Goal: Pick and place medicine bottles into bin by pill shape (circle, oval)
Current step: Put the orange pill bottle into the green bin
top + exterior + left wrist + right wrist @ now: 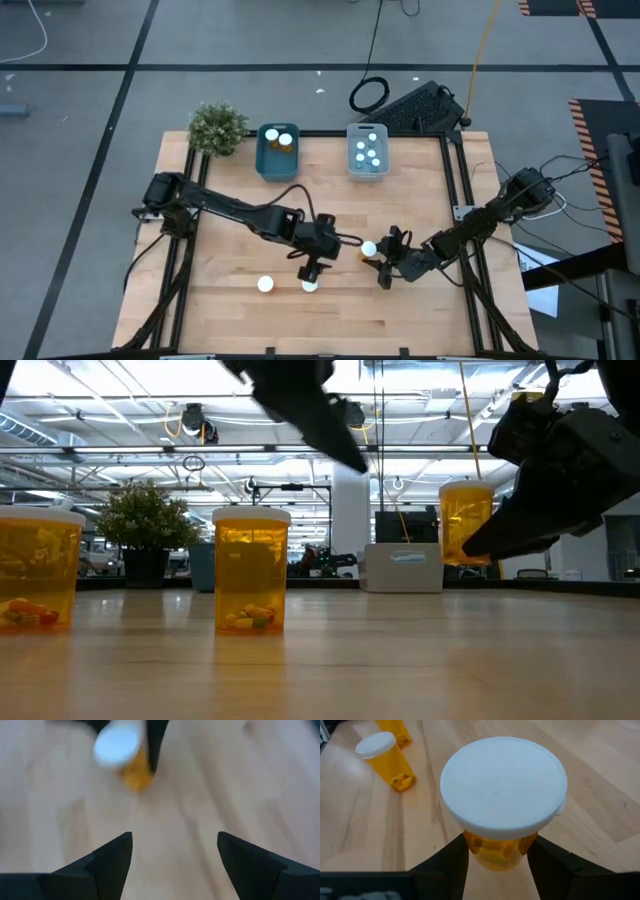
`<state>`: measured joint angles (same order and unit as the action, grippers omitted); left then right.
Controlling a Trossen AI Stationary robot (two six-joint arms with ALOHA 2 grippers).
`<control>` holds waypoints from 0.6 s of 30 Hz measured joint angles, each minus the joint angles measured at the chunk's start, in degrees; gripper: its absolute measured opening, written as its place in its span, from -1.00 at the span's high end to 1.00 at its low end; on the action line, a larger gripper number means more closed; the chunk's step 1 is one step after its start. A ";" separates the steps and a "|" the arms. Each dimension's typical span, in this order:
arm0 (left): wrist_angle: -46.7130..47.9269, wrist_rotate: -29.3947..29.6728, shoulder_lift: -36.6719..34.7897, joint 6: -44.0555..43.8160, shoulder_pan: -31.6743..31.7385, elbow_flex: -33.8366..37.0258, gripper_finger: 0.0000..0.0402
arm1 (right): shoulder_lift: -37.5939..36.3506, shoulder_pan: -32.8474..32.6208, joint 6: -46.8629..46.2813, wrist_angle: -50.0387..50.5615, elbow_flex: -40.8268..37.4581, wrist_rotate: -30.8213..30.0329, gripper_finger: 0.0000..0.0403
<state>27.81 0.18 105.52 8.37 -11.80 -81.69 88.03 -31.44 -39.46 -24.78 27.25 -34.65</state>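
Note:
My right gripper (384, 264) is shut on an amber medicine bottle with a white cap (503, 785), held above the table's near middle. Two more amber bottles (265, 285) (310, 286) stand upright on their bases on the wood, left of it. My left gripper (314, 266) hangs open above the table near those two, with nothing between its fingers (117, 855); in its wrist view the held bottle (120, 747) shows ahead. A teal bin (262, 160) at the far side holds amber bottles, and a pale bin (352, 165) beside it holds small blue ones. My right gripper pinches the amber body (495, 851) of the bottle between its two fingers, just below the white cap. The fingers come at it slanting down from the table's right side. The bottle stands upright, cap up, lifted clear of the table (466, 520).
A potted plant (217, 128) stands at the table's far left corner, next to the teal bin. A black frame rail (448, 170) runs along the right edge. Bare wood lies between the grippers and the bins.

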 joint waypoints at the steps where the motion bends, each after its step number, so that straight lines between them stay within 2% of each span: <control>1: -1.60 -1.26 0.39 0.61 0.07 -0.31 -0.48 | 0.00 0.00 0.23 -0.12 0.01 0.02 0.15; 9: -12.89 -5.50 1.85 0.38 3.32 -0.46 -0.48 | -0.02 -0.02 0.66 1.84 -0.01 0.13 0.15; 15: -13.88 -10.43 3.68 1.16 6.84 -0.25 -0.48 | -0.02 0.58 1.05 1.51 -0.01 0.15 0.15; 18: -14.46 -10.44 4.26 2.04 7.46 -1.66 -0.48 | -0.02 0.65 1.16 1.54 -0.01 0.15 0.15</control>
<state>13.36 -10.26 109.78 10.41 -4.34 -83.34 88.01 -30.79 -38.31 -23.25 27.24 -34.50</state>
